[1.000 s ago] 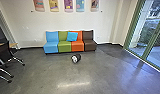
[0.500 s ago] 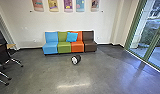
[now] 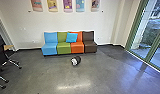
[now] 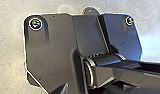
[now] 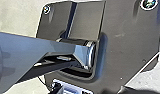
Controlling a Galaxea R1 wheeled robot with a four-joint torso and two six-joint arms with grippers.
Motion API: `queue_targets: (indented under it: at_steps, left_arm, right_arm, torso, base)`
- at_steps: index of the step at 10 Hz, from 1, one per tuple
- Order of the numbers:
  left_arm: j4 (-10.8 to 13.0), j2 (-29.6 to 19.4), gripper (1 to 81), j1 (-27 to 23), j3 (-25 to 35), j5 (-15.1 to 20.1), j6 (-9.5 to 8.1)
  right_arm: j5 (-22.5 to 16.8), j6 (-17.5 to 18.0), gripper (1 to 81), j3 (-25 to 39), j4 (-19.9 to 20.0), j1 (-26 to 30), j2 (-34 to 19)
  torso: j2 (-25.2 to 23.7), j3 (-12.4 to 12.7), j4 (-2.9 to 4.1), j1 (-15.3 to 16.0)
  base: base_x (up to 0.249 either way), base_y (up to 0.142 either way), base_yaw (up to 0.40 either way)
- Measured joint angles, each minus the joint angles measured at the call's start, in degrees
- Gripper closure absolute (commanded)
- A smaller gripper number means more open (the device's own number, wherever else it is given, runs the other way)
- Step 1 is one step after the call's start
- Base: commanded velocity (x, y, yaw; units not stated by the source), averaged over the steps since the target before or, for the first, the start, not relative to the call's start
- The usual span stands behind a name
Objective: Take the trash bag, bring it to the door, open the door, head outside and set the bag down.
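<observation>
**Dark bag lies on the grey floor before a four-coloured sofa**

A rounded, dark trash bag with a whitish end (image 3: 77, 60) lies on the smooth grey floor (image 3: 101, 77), just in front of a low, armless sofa in blue, green, orange and brown sections (image 3: 63, 50). It sits nearest the orange section, a little apart from it, and its whitish end is turned partly towards the robot. I cannot tell whether the left gripper or the right gripper is spread, pressed together or pinching anything, but the bag rests on the floor, well apart from the robot.

A bright blue square cushion (image 3: 71, 37) leans against the sofa's back, across the join of the green and orange sections. The sofa stands near a plain off-white wall (image 3: 68, 22), on which a row of colourful rectangular posters (image 3: 52, 5) hangs above it. To the robot's left are black chairs with shiny metal legs (image 3: 0, 56) and a small stretch of tan, flat surface (image 3: 8, 47). To the right, tall glass panels in a green frame (image 3: 156, 48) look out on the outdoors, and a bluish sheen spreads over the floor beside them.
</observation>
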Motion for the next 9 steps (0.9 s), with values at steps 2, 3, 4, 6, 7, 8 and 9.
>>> queue_targets:
  at_steps: [2,3,4,6,7,8,9]
  left_arm:
    - [0.0,0.0,1.0,0.0,0.0,0.0,-0.01]
    - [0.0,0.0,1.0,0.0,0.0,0.0,0.0]
    - [0.0,0.0,1.0,0.0,0.0,0.0,0.0]
    - [0.0,0.0,1.0,0.0,0.0,0.0,0.0]
    - [0.0,0.0,1.0,0.0,0.0,0.0,0.0]
    - [0.0,0.0,1.0,0.0,0.0,0.0,0.0]
    - [0.0,0.1,1.0,0.0,0.0,0.0,0.0]
  right_arm:
    - [0.0,0.0,1.0,0.0,0.0,0.0,0.0]
    - [0.0,0.0,1.0,0.0,0.0,0.0,0.0]
    - [0.0,0.0,1.0,0.0,0.0,0.0,0.0]
    - [0.0,0.0,1.0,0.0,0.0,0.0,0.0]
    - [0.0,0.0,1.0,0.0,0.0,0.0,0.0]
    - [0.0,0.0,1.0,0.0,0.0,0.0,0.0]
    - [0.0,0.0,1.0,0.0,0.0,-0.1,0.0]
  torso:
    - [0.0,0.0,0.0,0.0]
    - [0.0,0.0,0.0,0.0]
    - [0.0,0.0,0.0,0.0]
    - [0.0,0.0,0.0,0.0]
    - [0.0,0.0,0.0,0.0]
    - [0.0,0.0,0.0,0.0]
    - [0.0,0.0,0.0,0.0]
  base:
    - [0.149,0.0,0.0]
    - [0.149,0.0,0.0]
    - [0.149,0.0,0.0]
    - [0.149,0.0,0.0]
    - [0.147,0.0,0.0]
    - [0.146,0.0,0.0]
    - [0.146,0.0,0.0]
